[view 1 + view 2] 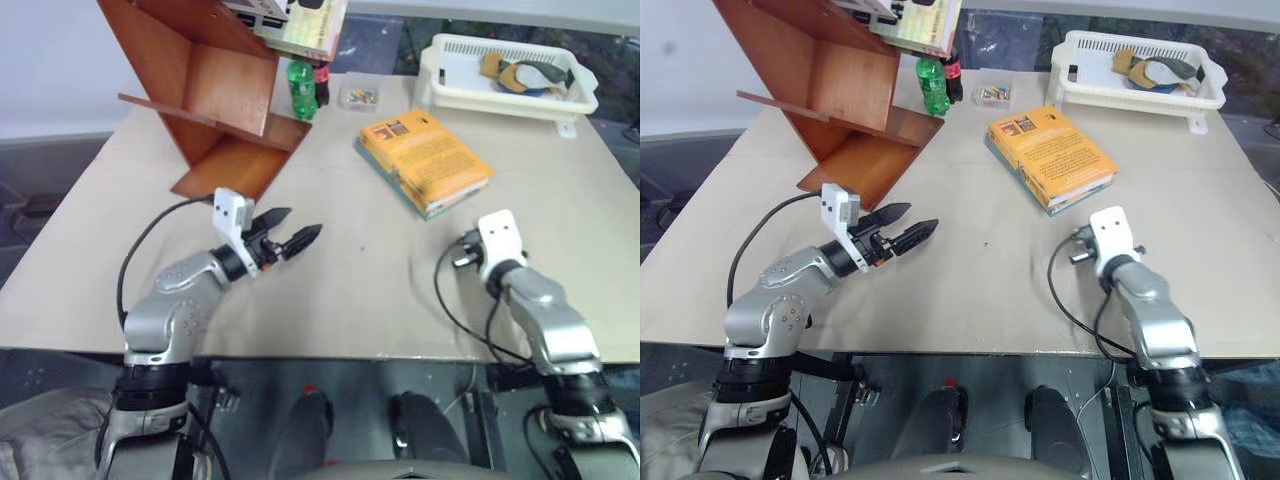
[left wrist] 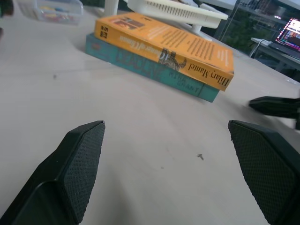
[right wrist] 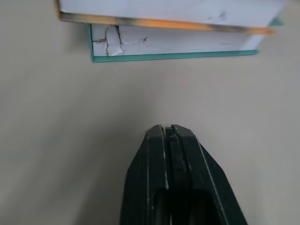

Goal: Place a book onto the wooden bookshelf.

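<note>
The orange-yellow book (image 1: pixel 425 155) lies flat on the table, stacked on a thinner teal book (image 2: pixel 150 70), right of centre. The reddish-brown wooden bookshelf (image 1: pixel 210 90) stands tilted at the far left of the table. My left gripper (image 1: pixel 295 232) hovers level over the table's left-centre, open with nothing between its fingers, pointing across at the books. My right gripper (image 3: pixel 168 127) is shut on nothing, low over the table a short way in front of the books' white page edges. Its closed fingers (image 2: pixel 276 105) show in the left wrist view too.
A white plastic basket (image 1: pixel 505 85) holding a few items sits at the far right. A green bottle (image 1: pixel 301 90) and a small clear box (image 1: pixel 358 96) stand beside the shelf's base. More books (image 1: pixel 300 25) rest on top of the shelf. The beige table (image 1: pixel 340 290) ends just before my arms.
</note>
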{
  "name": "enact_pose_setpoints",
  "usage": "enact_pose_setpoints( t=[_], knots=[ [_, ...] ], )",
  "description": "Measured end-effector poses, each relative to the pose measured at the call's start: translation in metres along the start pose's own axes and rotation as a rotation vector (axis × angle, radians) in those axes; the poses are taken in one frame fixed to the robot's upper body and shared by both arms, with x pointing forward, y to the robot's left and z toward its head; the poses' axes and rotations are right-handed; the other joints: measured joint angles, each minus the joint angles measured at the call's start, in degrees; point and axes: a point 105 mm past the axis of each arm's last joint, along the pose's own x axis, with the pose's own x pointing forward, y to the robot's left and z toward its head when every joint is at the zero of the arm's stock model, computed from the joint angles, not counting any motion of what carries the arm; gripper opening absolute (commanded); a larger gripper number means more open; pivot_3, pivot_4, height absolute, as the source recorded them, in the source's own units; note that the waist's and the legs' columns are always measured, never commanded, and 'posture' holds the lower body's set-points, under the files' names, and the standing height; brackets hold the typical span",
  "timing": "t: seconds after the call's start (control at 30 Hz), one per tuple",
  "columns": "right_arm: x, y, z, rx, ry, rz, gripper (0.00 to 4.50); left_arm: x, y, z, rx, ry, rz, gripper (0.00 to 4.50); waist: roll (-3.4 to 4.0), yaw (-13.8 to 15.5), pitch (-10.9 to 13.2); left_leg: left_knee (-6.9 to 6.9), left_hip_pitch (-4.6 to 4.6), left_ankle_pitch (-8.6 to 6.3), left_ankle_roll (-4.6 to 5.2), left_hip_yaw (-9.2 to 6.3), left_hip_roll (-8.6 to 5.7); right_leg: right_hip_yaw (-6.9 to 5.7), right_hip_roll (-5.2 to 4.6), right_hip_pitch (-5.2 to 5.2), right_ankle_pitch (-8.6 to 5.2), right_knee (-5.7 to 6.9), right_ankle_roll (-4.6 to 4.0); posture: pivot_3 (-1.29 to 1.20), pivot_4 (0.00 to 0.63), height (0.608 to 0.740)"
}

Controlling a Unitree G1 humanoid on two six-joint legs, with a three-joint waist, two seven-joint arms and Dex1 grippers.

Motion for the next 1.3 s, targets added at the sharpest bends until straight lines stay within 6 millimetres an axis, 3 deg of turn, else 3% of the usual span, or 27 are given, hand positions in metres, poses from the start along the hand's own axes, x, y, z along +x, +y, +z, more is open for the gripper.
enact_pose_setpoints(
  t=[0.2,0.37,0.6,0.93,1.0,1.03,1.17,1.3],
  knots=[
    [0.029,0.008,0.015,-0.044,-0.063,0.008,0.06,0.001,-0.002,0.000,-0.005,0.005,0.012,4.50,0.01,-0.1,0.0,-0.01,0.01,0.00,0.00,-0.01,-0.01,-0.01,0.00,0.00,0.01,0.00,0.00,0.00,0.150,0.740],
    [0.045,0.030,0.023,-0.045,-0.112,0.057,0.06,0.004,-0.007,-0.001,-0.004,0.006,-0.006,4.50,0.03,-0.3,0.0,-0.04,0.01,0.00,0.00,-0.02,-0.01,0.00,0.01,-0.01,0.01,0.01,-0.02,0.00,0.150,0.740],
    [0.050,0.062,0.030,-0.033,-0.170,0.173,0.06,0.003,-0.005,-0.003,-0.006,0.027,0.007,4.50,0.04,-1.1,0.0,-0.05,0.01,0.00,0.00,-0.05,-0.01,-0.01,0.01,0.00,0.01,0.01,-0.02,0.00,0.150,0.740],
    [0.047,0.090,0.041,-0.027,-0.236,0.285,0.06,0.002,-0.003,-0.005,-0.011,0.052,0.021,4.50,0.05,-1.3,0.0,-0.07,0.02,0.00,0.00,-0.06,-0.01,-0.01,0.01,-0.01,0.01,0.02,-0.02,0.00,0.150,0.740],
    [0.047,0.093,0.041,-0.019,-0.233,0.292,0.69,0.002,-0.002,-0.005,-0.009,0.054,0.023,4.50,0.05,-1.3,0.0,-0.06,0.02,0.00,-0.01,-0.06,-0.01,-0.01,0.00,-0.01,0.01,0.01,-0.02,0.00,0.150,0.740],
    [0.047,0.093,0.040,-0.013,-0.229,0.293,0.79,0.001,-0.002,-0.005,-0.008,0.055,0.023,4.50,0.05,-1.3,0.0,-0.06,0.02,0.00,-0.01,-0.06,-0.01,-0.01,0.00,-0.01,0.01,0.01,-0.02,0.00,0.150,0.740],
    [0.044,0.093,0.038,0.005,-0.218,0.285,2.48,0.003,-0.002,-0.002,-0.002,0.050,0.022,4.50,0.05,-1.3,0.0,-0.07,0.02,0.00,-0.01,-0.07,-0.01,-0.02,0.00,-0.01,0.01,0.01,-0.02,0.00,0.150,0.740],
    [0.043,0.090,0.034,0.019,-0.196,0.244,2.48,0.003,-0.002,-0.001,0.000,0.049,0.022,4.50,0.05,-1.3,0.0,-0.07,0.03,0.00,-0.01,-0.06,-0.01,-0.01,0.00,-0.02,0.01,0.02,-0.02,0.00,0.150,0.740]
  ],
)
